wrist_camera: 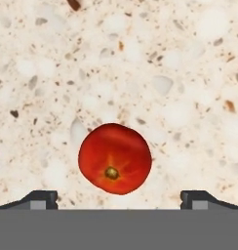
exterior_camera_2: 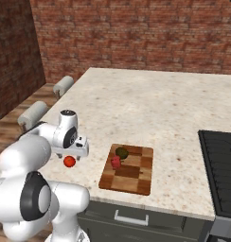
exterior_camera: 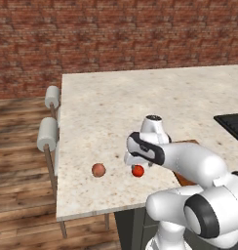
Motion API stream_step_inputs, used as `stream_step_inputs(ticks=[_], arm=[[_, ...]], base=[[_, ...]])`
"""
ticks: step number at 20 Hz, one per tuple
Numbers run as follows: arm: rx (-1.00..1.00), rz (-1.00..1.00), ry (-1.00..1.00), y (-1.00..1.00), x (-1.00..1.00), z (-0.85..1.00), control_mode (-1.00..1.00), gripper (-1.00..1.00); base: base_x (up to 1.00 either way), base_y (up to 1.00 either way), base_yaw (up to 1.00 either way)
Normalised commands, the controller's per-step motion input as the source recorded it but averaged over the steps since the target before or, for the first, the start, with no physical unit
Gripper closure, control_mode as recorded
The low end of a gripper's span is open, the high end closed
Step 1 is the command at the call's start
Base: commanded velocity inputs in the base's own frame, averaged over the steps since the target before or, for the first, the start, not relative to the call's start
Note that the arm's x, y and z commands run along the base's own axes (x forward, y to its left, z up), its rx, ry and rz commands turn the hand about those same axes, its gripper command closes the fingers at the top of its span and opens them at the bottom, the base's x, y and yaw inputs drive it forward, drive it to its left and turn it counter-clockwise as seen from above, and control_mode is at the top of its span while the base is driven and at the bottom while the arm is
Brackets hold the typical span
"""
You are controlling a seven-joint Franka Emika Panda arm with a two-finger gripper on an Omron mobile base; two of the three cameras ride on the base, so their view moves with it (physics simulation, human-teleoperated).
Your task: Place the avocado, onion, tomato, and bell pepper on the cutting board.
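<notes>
A smooth, glossy tomato (wrist_camera: 115, 165) sits on the speckled stone counter (exterior_camera: 140, 107), near its front edge. The gripper (wrist_camera: 119, 197) hangs just above it, jaws spread wide apart, holding nothing. A pinkish onion (exterior_camera: 98, 170) lies nearby. On the chequered wooden board (exterior_camera_2: 129, 170) rest the dark avocado (exterior_camera_2: 121, 152) and lumpy crimson pepper (exterior_camera_2: 116, 162), touching.
</notes>
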Motion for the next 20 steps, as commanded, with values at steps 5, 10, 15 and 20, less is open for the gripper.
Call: stream_step_inputs(ticks=[5, 10, 15, 20], arm=[[0.00, 0.03, 0.02, 0.06, 0.00, -0.25, -1.00, -1.00], [0.00, 0.02, 0.03, 0.13, 0.00, -0.27, -1.00, -1.00], [0.00, 0.02, 0.01, 0.07, 0.00, -0.22, -1.00, 1.00], [0.00, 0.03, 0.00, 0.00, 0.00, -0.10, -1.00, 1.00]], base=[[0.00, 0.00, 0.00], [0.00, 0.00, 0.00], [0.00, 0.00, 0.00], [0.00, 0.00, 0.00]])
